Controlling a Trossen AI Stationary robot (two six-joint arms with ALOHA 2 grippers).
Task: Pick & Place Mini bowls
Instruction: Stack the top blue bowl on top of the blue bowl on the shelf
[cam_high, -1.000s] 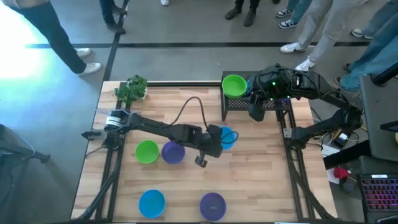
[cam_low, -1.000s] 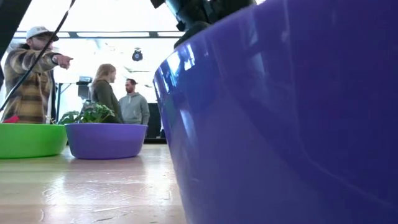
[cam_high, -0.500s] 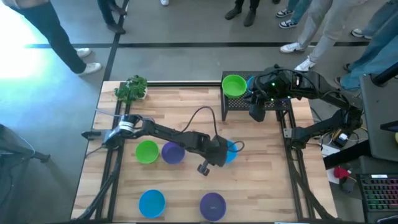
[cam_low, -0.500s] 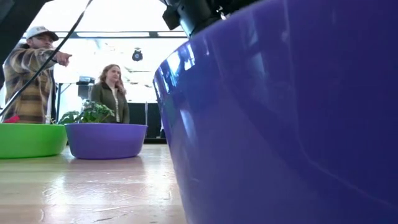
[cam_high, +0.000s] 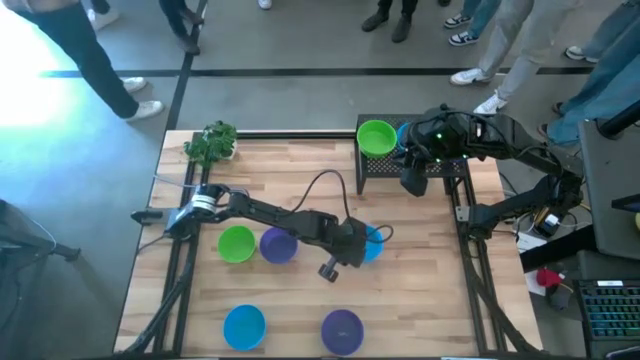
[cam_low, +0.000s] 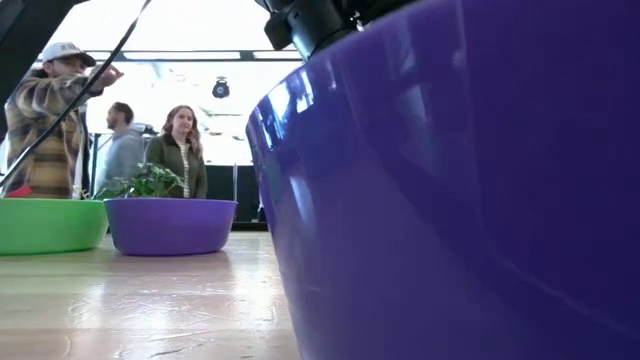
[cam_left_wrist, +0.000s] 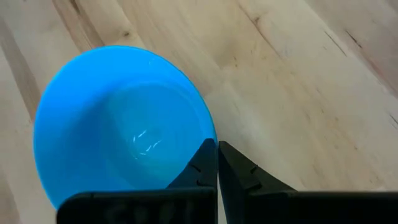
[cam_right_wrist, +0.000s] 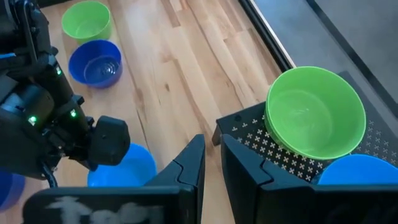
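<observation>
Left gripper (cam_left_wrist: 217, 163) clenched on a blue bowl's (cam_left_wrist: 121, 121) rim at mid-table.
Nearest the low camera, a purple bowl (cam_low: 470, 180) blocks most of that view; the high and right wrist views show the green bowl (cam_high: 376, 137) on the black rack (cam_high: 440, 168), where the right gripper (cam_right_wrist: 212, 155) hovers narrowly parted, seemingly empty, near the plant (cam_high: 210, 143).

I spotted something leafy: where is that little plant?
In the high view, the plant stands at the table's far left corner, apart from the bowls.
</observation>
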